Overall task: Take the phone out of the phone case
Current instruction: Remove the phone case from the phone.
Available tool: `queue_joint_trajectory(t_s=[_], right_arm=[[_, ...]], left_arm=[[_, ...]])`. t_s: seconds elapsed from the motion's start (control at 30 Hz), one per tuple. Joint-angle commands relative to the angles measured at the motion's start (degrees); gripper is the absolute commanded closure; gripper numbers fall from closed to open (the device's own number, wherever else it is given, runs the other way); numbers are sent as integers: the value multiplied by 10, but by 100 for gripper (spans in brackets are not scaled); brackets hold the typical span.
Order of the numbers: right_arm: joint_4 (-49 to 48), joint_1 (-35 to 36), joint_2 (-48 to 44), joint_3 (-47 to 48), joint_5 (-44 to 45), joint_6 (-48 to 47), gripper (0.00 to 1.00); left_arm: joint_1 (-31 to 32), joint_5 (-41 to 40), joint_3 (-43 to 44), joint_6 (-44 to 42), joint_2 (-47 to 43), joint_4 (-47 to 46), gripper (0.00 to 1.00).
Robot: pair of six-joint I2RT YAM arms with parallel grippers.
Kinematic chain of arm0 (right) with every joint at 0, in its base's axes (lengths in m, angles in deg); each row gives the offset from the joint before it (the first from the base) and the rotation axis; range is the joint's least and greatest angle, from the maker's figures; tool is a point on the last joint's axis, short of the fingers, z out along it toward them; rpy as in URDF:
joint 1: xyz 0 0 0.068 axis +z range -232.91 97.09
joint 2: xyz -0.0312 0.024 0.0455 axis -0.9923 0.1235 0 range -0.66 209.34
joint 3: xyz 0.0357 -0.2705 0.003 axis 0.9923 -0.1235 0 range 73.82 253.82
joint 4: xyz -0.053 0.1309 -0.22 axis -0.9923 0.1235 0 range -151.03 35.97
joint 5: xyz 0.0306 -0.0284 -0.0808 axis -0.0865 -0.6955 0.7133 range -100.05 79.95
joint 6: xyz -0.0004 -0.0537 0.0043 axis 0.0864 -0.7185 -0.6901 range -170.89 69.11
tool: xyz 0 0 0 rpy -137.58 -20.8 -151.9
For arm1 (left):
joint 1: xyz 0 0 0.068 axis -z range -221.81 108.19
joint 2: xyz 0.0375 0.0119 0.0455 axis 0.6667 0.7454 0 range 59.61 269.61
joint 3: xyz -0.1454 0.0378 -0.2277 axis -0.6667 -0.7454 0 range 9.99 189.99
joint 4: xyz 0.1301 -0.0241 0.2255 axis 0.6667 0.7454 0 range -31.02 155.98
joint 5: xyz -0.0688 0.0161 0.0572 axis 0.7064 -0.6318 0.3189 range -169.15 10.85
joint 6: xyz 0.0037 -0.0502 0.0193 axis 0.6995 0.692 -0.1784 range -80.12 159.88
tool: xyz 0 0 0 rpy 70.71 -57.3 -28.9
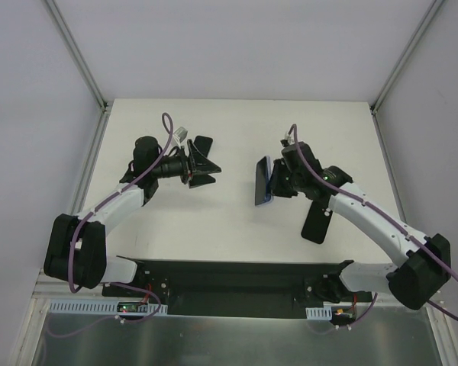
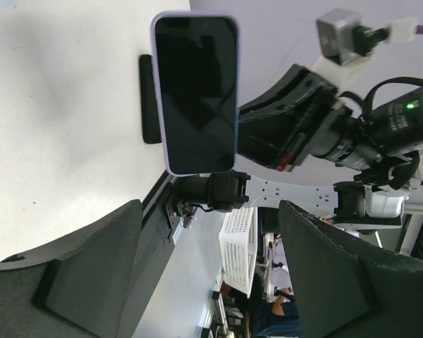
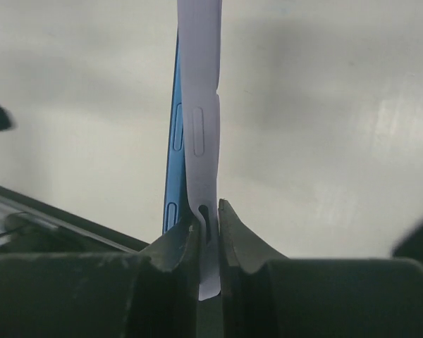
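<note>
Phone case (image 3: 199,105) pinched in right end effector (image 3: 208,215); left end effector (image 1: 210,160) spread, apart.

light: bright, even, overhead; shadows: soft, on table (image 1: 237,229); blur: right-wrist foreground soft; glare: mild

Stretches white-and-black left arm (image 1: 118,202) forward; holds black two-finger left tool (image 1: 211,160) spread wide, aimed rightward. Bends right arm (image 1: 374,221) inward; pinches right tool (image 3: 206,211) tight on lilac phone case (image 3: 201,105).

Glossy phone (image 2: 197,91), smooth plastic case (image 3: 199,141), matt table (image 1: 237,229)
</note>
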State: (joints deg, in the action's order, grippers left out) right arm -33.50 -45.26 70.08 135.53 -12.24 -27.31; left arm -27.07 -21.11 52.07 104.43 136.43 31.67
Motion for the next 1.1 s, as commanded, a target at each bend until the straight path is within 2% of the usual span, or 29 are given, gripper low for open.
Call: queue_joint_trajectory(t_s=[0.0, 0.1, 0.2, 0.53, 0.73, 1.07], right_arm=[[119, 7, 35, 33, 67, -101, 99], [182, 18, 93, 67, 86, -130, 99], [202, 37, 135, 81, 120, -144, 99], [133, 59, 193, 33, 168, -123, 99], [67, 59, 190, -26, 187, -100, 81], [-23, 59, 226, -83, 174, -69, 81]], left_arm=[[-13, 21, 20, -30, -11, 17, 24], [-15, 19, 16, -36, -11, 24, 24], [-15, 16, 14, -35, -11, 25, 24], [-18, 12, 19, -53, -20, 57, 24], [-18, 12, 19, -54, -18, 59, 24], [-18, 11, 13, -55, -23, 60, 24]])
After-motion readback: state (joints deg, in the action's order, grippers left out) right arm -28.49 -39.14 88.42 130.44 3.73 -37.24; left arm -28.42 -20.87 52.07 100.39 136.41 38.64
